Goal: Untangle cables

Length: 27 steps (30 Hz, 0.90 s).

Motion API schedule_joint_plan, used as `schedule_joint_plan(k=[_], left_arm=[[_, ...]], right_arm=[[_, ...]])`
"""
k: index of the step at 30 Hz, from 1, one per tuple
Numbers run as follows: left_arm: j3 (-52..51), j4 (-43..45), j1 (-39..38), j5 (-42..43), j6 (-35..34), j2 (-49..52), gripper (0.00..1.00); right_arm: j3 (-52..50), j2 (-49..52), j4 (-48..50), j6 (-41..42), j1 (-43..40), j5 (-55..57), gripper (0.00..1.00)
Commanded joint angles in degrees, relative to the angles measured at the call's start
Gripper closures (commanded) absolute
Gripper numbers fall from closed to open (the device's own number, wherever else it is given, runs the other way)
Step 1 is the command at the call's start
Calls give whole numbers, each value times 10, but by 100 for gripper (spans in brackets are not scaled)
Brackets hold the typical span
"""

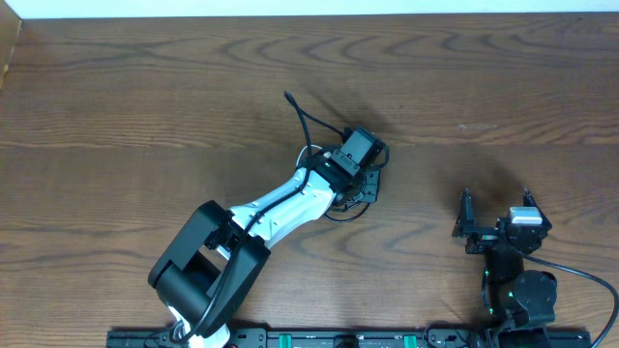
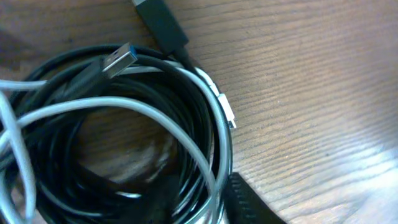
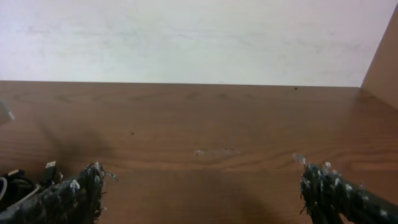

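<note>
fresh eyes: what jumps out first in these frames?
The tangled coil of black and white cables mid-table, with a USB plug lying across it, fills the left wrist view. The left tool sits right over that coil, while the right tool stands open at the front right of the wooden table.

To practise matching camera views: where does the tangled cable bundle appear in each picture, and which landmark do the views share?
Overhead: cable bundle at centre, mostly under the left claw.
Left wrist: cable bundle fills the left and middle.
Right wrist: cable bundle in the bottom-left corner.
Shared landmark: the wooden table.
</note>
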Motion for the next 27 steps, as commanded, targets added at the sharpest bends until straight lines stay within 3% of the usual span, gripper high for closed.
schedule_joint_plan(k=[1,8,17,27], left_arm=[[-3,2,1,0,10,1,89],[2,2,1,40,4,-24,92],[4,2,1,70,-12,-142,92],[4,2,1,63,-14,-218,92]], right_arm=[[-2,-4,0,6,-3,2,1],[-2,-3,0,6,-3,2,1],[-2,-4,0,6,-3,2,1],[-2,-3,0,6,-3,2,1]])
